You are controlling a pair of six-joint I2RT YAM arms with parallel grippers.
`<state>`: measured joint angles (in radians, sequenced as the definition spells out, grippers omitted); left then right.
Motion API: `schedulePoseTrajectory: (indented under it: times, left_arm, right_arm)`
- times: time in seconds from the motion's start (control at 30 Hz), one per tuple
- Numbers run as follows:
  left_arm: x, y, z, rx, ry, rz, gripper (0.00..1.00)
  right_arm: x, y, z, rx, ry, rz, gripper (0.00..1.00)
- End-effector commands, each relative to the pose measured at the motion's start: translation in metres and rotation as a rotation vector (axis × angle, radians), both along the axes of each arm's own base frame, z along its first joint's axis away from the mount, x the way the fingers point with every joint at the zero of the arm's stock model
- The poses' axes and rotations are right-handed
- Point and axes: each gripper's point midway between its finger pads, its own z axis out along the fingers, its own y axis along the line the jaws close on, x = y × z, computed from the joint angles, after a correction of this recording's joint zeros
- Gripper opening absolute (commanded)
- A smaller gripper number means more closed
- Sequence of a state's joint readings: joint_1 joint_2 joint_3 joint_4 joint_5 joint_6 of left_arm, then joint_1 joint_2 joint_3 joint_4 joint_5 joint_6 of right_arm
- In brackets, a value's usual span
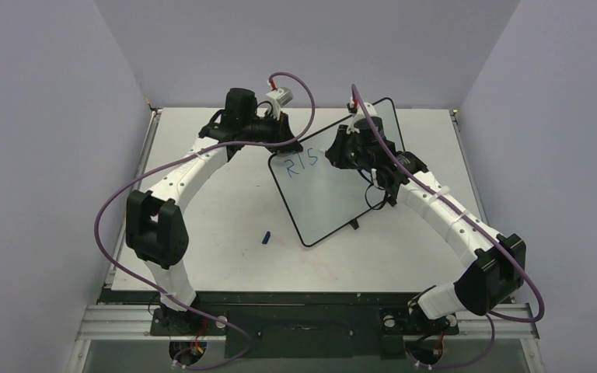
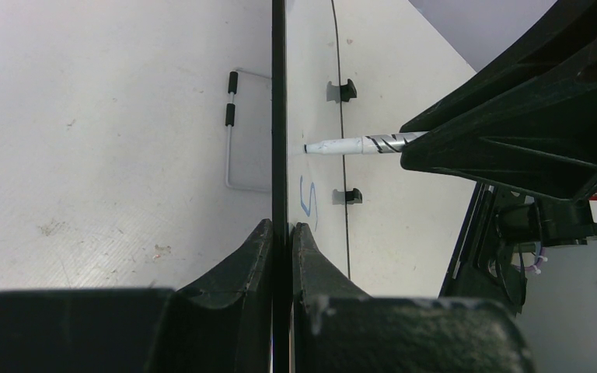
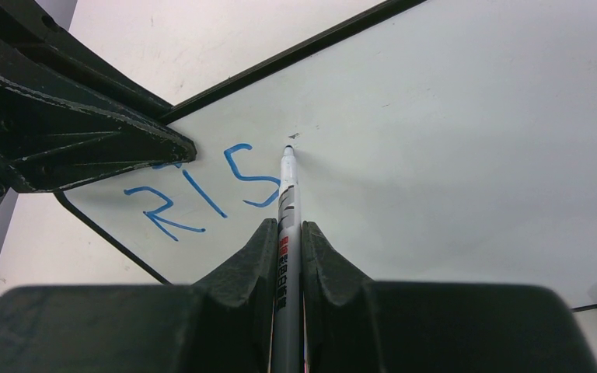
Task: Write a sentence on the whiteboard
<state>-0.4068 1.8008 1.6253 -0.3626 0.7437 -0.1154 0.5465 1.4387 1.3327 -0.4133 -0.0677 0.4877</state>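
The whiteboard [image 1: 319, 203] is seen on the far middle of the desk [image 1: 210, 221], turned at a slant to the desk's edges. Its frame is pinched near the far left corner by the left end effector [image 2: 281, 231], whose fingers are pressed onto the thin black edge from both sides. A white marker [image 3: 287, 194] is pinched by the right end effector [image 3: 288, 227], its tip set against the white surface just beside the last letter. Of the sentence [image 3: 202, 190], only "RIS" in blue is written, near the held corner. A small blue object [image 1: 266, 238] is seen lying on the desk near the board's left edge, apart from it.
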Motion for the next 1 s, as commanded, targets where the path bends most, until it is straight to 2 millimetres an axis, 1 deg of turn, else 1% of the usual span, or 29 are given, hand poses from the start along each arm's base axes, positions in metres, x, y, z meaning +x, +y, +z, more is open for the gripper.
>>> schedulePoseTrajectory:
  times: [0.0,0.17,0.3,0.4,0.8,0.97]
  left_arm:
    - [-0.003,-0.005,0.037,-0.028,-0.169,-0.049,0.00]
    - [-0.003,-0.005,0.037,-0.028,-0.171,-0.050,0.00]
    - [-0.003,-0.006,0.037,-0.027,-0.170,-0.051,0.00]
    - [-0.003,-0.006,0.037,-0.026,-0.169,-0.050,0.00]
    - [-0.004,-0.005,0.038,-0.027,-0.170,-0.050,0.00]
    - [-0.004,-0.005,0.038,-0.026,-0.172,-0.049,0.00]
  right_arm:
    - [0.009,-0.003,-0.004,-0.008,-0.016,-0.034,0.00]
    - [0.013,-0.015,-0.006,-0.026,-0.010,-0.071,0.00]
    - [0.016,-0.018,-0.005,-0.033,-0.010,-0.079,0.00]
    - [0.018,-0.017,-0.004,-0.036,-0.012,-0.078,0.00]
    - [0.029,-0.008,0.017,-0.014,-0.040,-0.069,0.00]
    - [0.028,-0.002,0.016,-0.012,-0.035,-0.054,0.00]
